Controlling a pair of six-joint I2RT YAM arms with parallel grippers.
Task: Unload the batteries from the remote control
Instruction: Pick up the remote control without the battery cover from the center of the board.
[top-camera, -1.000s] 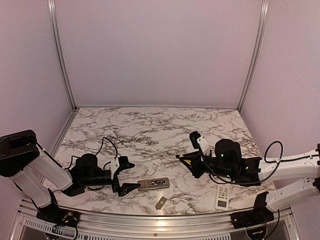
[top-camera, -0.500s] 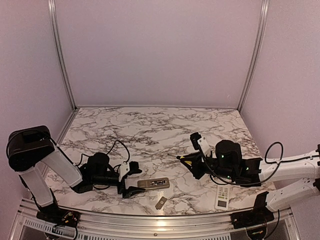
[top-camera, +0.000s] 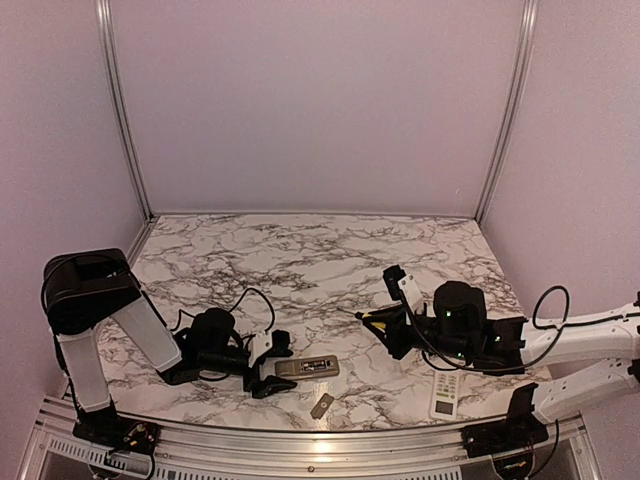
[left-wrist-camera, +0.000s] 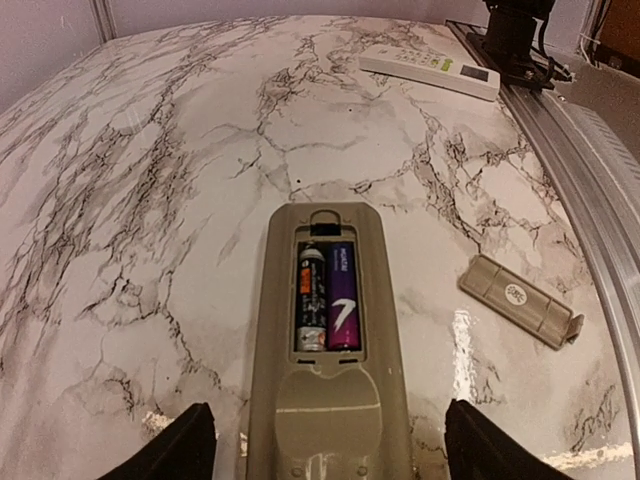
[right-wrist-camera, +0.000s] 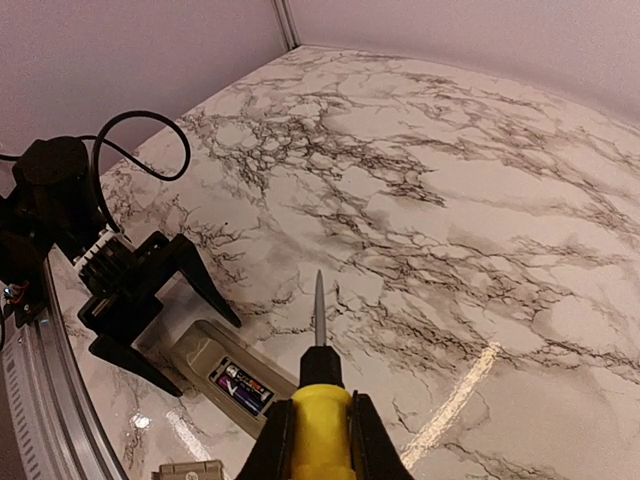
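A grey remote (top-camera: 307, 367) lies back-up near the table's front edge, its battery bay open. In the left wrist view the remote (left-wrist-camera: 325, 400) holds a dark battery (left-wrist-camera: 311, 295) and a purple-blue battery (left-wrist-camera: 342, 295) side by side. My left gripper (top-camera: 272, 365) is open, one finger on each side of the remote's near end (left-wrist-camera: 330, 445), not touching it. My right gripper (top-camera: 385, 325) is shut on a yellow-handled screwdriver (right-wrist-camera: 320, 410), held above the table to the right of the remote (right-wrist-camera: 225, 375), tip pointing left.
The flat grey cover plate (top-camera: 321, 405) lies loose in front of the remote, and it shows in the left wrist view (left-wrist-camera: 518, 300). A white remote (top-camera: 444, 394) lies at the front right by the metal table rail (left-wrist-camera: 585, 190). Purple walls enclose the marble table.
My left arm has come down and moved right until its open fingers flank the remote's left end. My right arm with the screwdriver has barely shifted.
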